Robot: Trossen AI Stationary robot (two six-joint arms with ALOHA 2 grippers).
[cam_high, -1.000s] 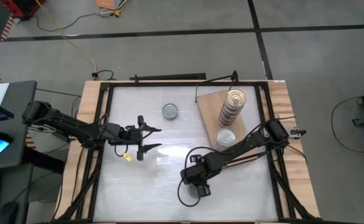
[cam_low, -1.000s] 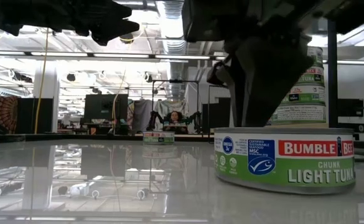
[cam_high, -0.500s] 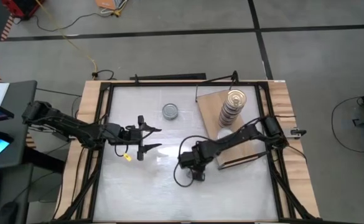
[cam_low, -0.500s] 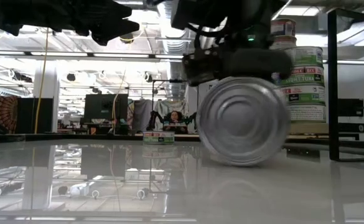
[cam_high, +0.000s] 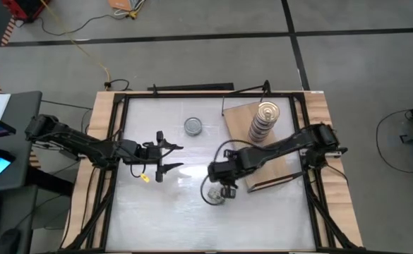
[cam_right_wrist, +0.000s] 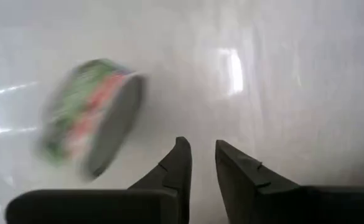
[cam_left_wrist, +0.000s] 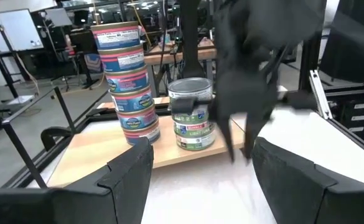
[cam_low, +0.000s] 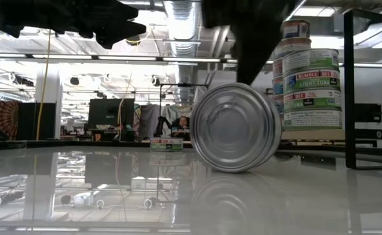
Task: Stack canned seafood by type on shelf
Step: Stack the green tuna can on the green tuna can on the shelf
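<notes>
Silver-ended and green-labelled, one loose tin stood on its edge on the white tabletop, free of the right gripper, whose jaws were nearly shut on nothing just beside it. On the wooden shelf stood a tall stack of tins, with a shorter stack next to it. Another single tin lay flat near the tabletop's far side. Well apart, the left gripper hovered with jaws spread wide and empty.

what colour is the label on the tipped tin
Green with a red band on the tipped tin, clearest in the right wrist view.
</notes>
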